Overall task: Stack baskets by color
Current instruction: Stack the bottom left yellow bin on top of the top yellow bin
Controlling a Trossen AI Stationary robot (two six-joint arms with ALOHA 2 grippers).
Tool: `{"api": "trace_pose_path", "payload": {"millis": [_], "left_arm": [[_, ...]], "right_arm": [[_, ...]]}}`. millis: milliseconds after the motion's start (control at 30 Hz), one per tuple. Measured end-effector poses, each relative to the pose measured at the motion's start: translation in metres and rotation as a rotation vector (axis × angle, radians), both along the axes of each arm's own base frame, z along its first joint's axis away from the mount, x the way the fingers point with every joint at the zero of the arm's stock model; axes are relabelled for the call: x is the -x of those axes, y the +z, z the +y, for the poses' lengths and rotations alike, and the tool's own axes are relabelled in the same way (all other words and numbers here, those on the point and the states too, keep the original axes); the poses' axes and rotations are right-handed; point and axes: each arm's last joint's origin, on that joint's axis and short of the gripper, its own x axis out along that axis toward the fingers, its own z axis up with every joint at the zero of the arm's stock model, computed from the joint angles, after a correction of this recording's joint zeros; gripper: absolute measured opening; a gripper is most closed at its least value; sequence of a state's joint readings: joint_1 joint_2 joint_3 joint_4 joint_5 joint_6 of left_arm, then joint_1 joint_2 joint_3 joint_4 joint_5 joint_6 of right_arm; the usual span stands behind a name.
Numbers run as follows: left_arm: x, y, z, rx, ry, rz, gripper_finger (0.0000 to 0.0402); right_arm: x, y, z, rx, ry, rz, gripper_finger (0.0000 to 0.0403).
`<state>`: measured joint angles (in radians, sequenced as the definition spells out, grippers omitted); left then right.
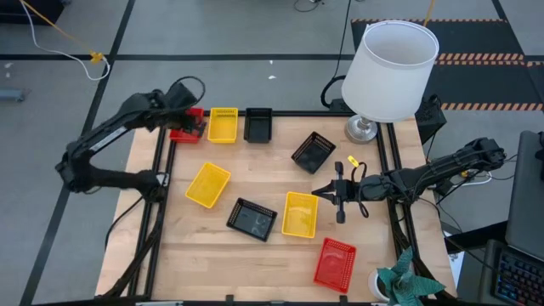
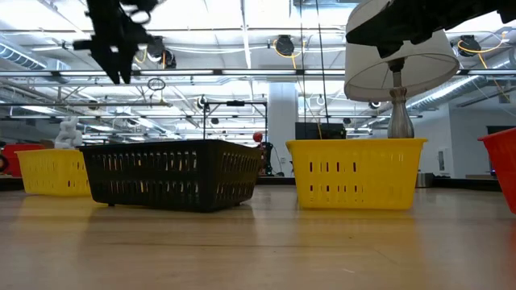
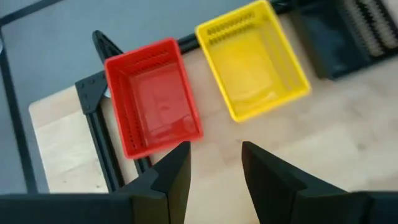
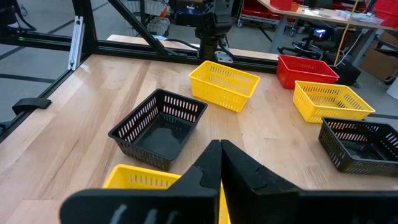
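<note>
In the high view, a red basket [image 1: 184,125] sits at the upper-left corner of the wooden table [image 1: 255,255], first in a row of 3 along the top edge: a yellow basket [image 1: 223,124] just beside it, then a black basket [image 1: 257,123]. The left gripper [image 1: 198,127] hangs over the red basket's right side. In the left wrist view its fingers [image 3: 176,169] stand spread with nothing between them, the red basket [image 3: 152,96] lying apart beyond the tips and the yellow one [image 3: 252,59] beside it.

Towards the middle of the high view lie 5 more baskets: a tilted black basket [image 1: 313,152] right of centre, a tilted yellow basket [image 1: 208,184] left of centre, a second black basket [image 1: 252,218] and a second yellow basket [image 1: 300,214] lower down near each other, and a second red basket [image 1: 335,263] at lower right.

The right gripper [image 1: 333,194] hovers just right of the lower yellow basket, its fingers pressed together and empty.

A white lampshade [image 1: 390,70] on a metal lamp base [image 1: 363,129] stands at the table's upper right; a green plant [image 1: 406,285] sits at the lower-right corner.
</note>
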<state>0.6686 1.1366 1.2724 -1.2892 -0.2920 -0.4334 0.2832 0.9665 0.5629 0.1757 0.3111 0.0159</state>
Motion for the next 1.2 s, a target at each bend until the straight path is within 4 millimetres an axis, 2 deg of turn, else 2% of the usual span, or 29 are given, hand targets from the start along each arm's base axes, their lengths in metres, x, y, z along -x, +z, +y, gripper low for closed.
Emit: {"api": "trace_pose_path", "payload": {"millis": [200, 333, 733, 900, 1200], "left_arm": [[0.011, 0.012, -0.057, -0.017, -0.192, -0.110, 0.0145], [0.012, 0.005, -0.092, -0.008, -0.347, -0.166, 0.0145], [-0.028, -0.048, -0.179, -0.102, -0.815, -0.261, 0.0145], [-0.040, -0.071, -0.207, -0.125, -0.915, -0.275, 0.0145], [-0.055, -0.099, -0.255, -0.168, -1.106, -0.248, 0.0145]], "right_arm": [[0.000, 0.000, 0.000, -0.001, -0.001, 0.000, 0.0000], [0.000, 0.000, 0.000, -0.002, -0.001, 0.000, 0.0000], [0.000, 0.000, 0.000, -0.002, -0.001, -0.001, 0.0000], [0.000, 0.000, 0.000, -0.002, -0.001, -0.001, 0.0000], [-0.001, 0.004, 0.000, -0.013, -0.002, -0.044, 0.0000]]}}
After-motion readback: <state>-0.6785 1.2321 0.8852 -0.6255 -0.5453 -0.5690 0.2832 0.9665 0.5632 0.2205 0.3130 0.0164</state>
